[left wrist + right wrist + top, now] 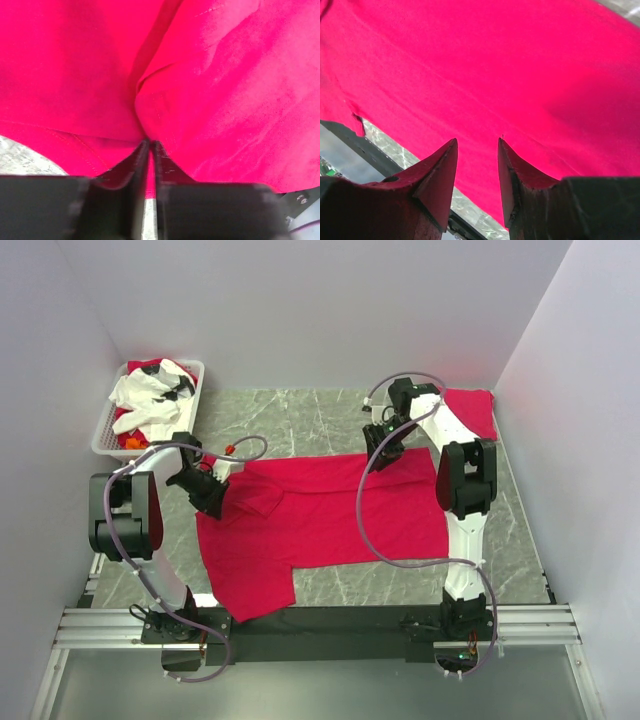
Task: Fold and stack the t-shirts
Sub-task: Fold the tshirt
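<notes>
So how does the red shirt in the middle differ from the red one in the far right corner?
The middle t-shirt lies spread out, sleeves showing; the corner t-shirt is a compact, seemingly folded block. The middle one takes up far more room. The left gripper pinches the middle one's cloth; nothing grips the corner one. Both are plain crimson.

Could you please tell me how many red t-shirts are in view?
2 for sure: a spread t-shirt mid-table, a folded t-shirt far right. Red cloth in the basket may be more.
</notes>
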Tool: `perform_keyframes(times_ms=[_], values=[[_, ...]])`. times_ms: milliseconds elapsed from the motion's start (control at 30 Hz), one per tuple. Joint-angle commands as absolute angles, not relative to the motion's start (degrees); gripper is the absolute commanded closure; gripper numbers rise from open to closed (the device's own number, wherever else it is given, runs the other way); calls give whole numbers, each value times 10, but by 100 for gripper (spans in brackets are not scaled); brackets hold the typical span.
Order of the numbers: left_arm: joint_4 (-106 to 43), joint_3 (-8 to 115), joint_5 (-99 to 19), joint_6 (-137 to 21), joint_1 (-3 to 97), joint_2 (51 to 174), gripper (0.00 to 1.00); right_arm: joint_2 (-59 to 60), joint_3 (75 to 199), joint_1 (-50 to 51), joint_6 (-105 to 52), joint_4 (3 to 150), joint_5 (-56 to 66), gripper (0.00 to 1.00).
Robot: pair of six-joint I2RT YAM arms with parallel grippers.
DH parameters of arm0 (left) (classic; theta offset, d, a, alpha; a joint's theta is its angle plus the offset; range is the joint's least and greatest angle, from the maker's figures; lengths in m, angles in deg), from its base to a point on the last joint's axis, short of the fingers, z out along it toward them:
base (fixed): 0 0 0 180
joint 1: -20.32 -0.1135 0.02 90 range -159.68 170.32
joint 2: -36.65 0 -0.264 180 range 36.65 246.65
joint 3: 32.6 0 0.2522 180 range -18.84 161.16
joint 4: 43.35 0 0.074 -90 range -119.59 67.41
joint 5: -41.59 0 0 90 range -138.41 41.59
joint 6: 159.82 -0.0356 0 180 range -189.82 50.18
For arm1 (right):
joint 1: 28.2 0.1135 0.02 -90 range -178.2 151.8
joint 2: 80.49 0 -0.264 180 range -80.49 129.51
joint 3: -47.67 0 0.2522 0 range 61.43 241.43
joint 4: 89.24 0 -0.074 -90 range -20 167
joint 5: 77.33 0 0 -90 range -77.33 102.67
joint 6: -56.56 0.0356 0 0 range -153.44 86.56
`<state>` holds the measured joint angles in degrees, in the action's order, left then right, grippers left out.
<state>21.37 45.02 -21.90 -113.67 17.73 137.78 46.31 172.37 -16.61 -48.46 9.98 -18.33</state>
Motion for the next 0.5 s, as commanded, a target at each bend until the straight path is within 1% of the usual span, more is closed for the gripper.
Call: perform_keyframes(times_ms=[0,33,67,267,367,400,467], values=[[235,458,-203,-1153,180,1362,90,454,1745,-169,-480,101,-184,55],[240,462,-191,-1154,180,1351,94,455,1744,-170,-480,101,-183,55],[255,472,-187,-1155,180,1345,99,455,1743,-170,-480,100,-181,55],[325,495,-169,-1193,189,1296,99,456,1746,-170,-485,94,-173,56],[347,486,-172,-1209,199,1275,99,458,1749,-171,-486,92,-169,56],[349,481,-176,-1210,221,1270,99,458,1749,-172,-487,92,-169,56],[342,461,-190,-1211,233,1260,99,461,1751,-173,-488,89,-169,56]])
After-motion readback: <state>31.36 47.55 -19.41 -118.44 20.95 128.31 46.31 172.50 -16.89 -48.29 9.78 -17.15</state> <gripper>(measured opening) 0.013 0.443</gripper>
